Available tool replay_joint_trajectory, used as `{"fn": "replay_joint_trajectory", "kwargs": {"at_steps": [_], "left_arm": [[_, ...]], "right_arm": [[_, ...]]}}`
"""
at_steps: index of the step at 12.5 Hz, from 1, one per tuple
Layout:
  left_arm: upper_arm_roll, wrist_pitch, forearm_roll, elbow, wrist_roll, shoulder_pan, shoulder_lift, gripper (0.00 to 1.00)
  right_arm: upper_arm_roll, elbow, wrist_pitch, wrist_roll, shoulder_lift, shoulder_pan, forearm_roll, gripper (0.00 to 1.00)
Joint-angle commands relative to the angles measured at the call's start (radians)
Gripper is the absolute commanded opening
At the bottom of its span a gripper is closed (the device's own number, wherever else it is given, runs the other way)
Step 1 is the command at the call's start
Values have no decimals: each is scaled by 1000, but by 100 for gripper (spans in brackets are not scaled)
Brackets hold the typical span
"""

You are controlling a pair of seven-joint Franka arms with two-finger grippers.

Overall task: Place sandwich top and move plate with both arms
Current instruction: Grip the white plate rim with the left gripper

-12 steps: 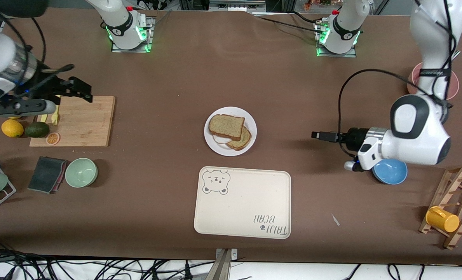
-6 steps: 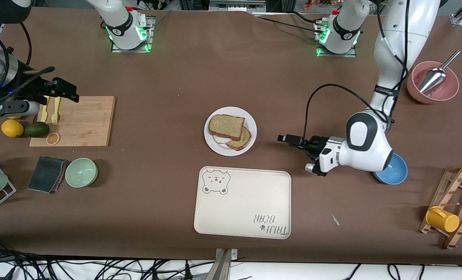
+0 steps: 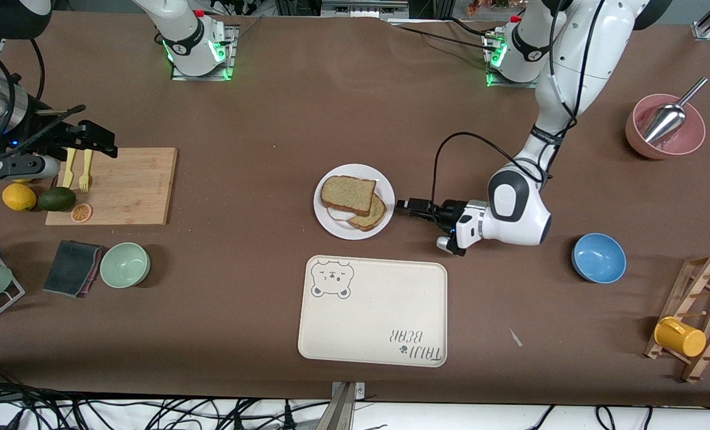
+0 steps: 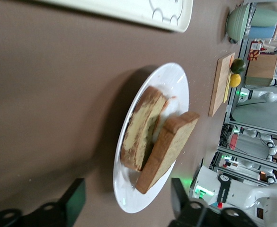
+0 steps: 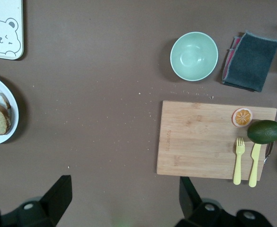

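Observation:
The sandwich top (image 3: 347,194), a tan slice with a brown crust, lies askew on a darker lower slice (image 3: 374,215) on the white plate (image 3: 331,222) at mid-table. In the left wrist view the sandwich top (image 4: 169,144) leans on the lower slice (image 4: 140,127), and the plate rim (image 4: 129,208) reaches in between the jaws. My left gripper (image 3: 403,206) lies low and sideways at the plate's edge toward the left arm's end, open (image 4: 127,191). My right gripper (image 3: 98,138) hangs open over the end of the cutting board (image 3: 128,185), holding nothing (image 5: 125,187).
A cream bear tray (image 3: 372,310) lies nearer the camera than the plate. The board carries a yellow fork (image 3: 85,171), with an avocado (image 3: 57,198) and a lemon (image 3: 18,196) beside it. A green bowl (image 3: 124,264), dark cloth (image 3: 73,267), blue bowl (image 3: 598,257), pink bowl (image 3: 665,125) and mug rack (image 3: 698,322) stand around.
The left arm has swept from over the blue bowl toward the plate, bringing its gripper to the plate's rim. The right gripper drifted slightly toward the right arm's end.

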Motion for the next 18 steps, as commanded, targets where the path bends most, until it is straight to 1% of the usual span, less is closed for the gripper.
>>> {"fn": "replay_joint_trajectory", "kwargs": {"at_steps": [1,2,4,6,7,8,11,12,13,16,18], "left_arm": [[4,12,-98,-71,129,0,-22,59],[4,12,-157,-82,161,-7,-14,59],[5,16,-169,-83,166,-26,-6,57],[4,53,-171,-91,166,-44,5,55],[4,71,-171,-92,166,-53,5,53],[4,82,-177,-91,166,-56,14,47],[4,103,-244,-91,168,-92,24,45],[4,110,-246,-91,168,-93,26,41],[4,110,-249,-91,168,-99,29,27],[4,111,-252,-94,168,-102,40,21],[4,111,-252,-94,168,-107,38,7]], "right_arm": [[6,-22,8,0,-23,-3,-14,100],[6,-22,14,0,-22,-2,-15,100],[7,-21,19,3,-14,0,-25,100],[7,-21,27,1,-8,0,-25,100],[7,-22,27,3,-8,0,-26,100],[9,-22,27,3,-8,1,-26,100],[9,-24,27,1,-8,1,-26,100],[9,-24,27,1,-7,1,-26,100],[9,-22,27,1,-3,1,-26,100],[9,-22,30,1,-2,3,-26,100],[9,-22,30,1,0,1,-26,100]]}}
